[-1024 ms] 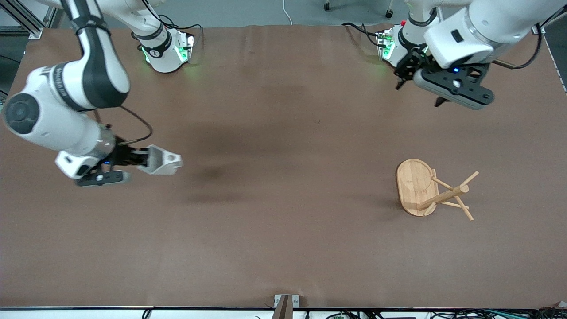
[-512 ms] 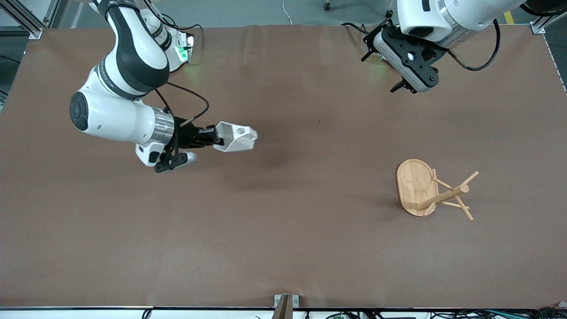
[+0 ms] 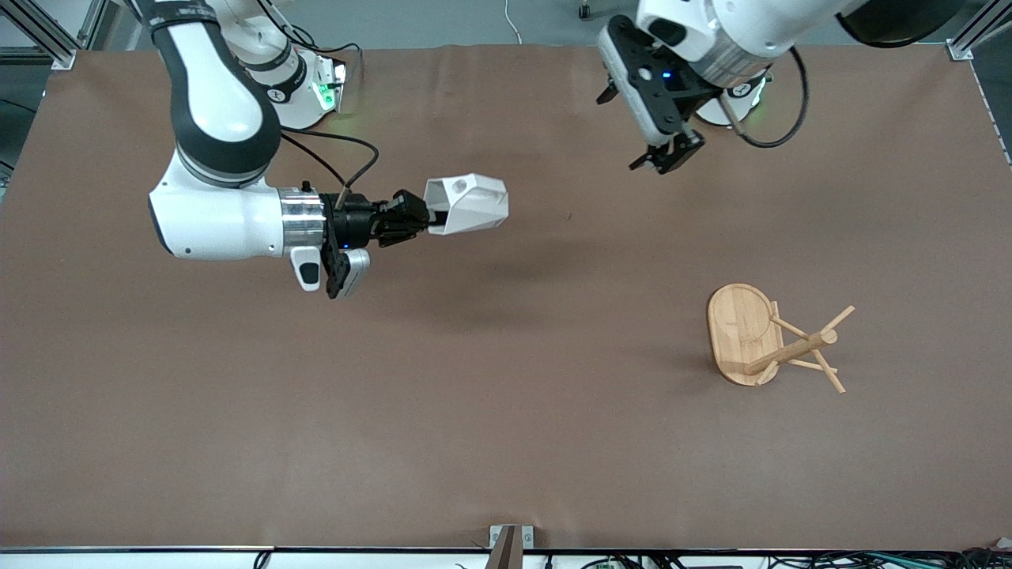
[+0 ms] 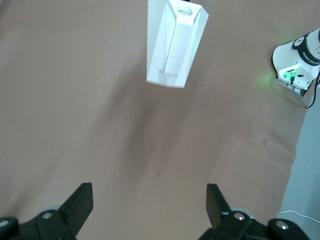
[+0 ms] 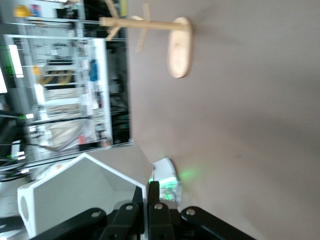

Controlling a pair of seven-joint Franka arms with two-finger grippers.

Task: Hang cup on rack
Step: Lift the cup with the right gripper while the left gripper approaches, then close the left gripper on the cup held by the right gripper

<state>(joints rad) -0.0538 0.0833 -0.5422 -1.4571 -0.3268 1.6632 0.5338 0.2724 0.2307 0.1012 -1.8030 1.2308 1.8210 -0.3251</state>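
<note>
The white faceted cup [image 3: 466, 204] hangs on its side in the air, with my right gripper [image 3: 417, 218] shut on its rim. In the right wrist view the cup [image 5: 75, 197] fills the corner beside the pinched fingers [image 5: 153, 200]. The wooden rack [image 3: 771, 341] stands on its oval base [image 3: 739, 328] toward the left arm's end of the table, apart from both grippers, pegs empty; the right wrist view shows the rack [image 5: 150, 24] too. My left gripper [image 3: 668, 160] hovers open over the table near its own base. In its wrist view, the left gripper [image 4: 148, 200] holds nothing and the cup [image 4: 175, 42] shows farther off.
The brown mat [image 3: 506, 411] covers the whole table. The right arm's base [image 3: 296, 87] and the left arm's base [image 3: 731, 99] stand along the edge farthest from the front camera, with cables. A small metal bracket [image 3: 510, 540] sits at the nearest edge.
My right arm has carried the cup from its own end toward the middle of the table. My left arm has swung its open gripper in toward the middle. The rack has not moved.
</note>
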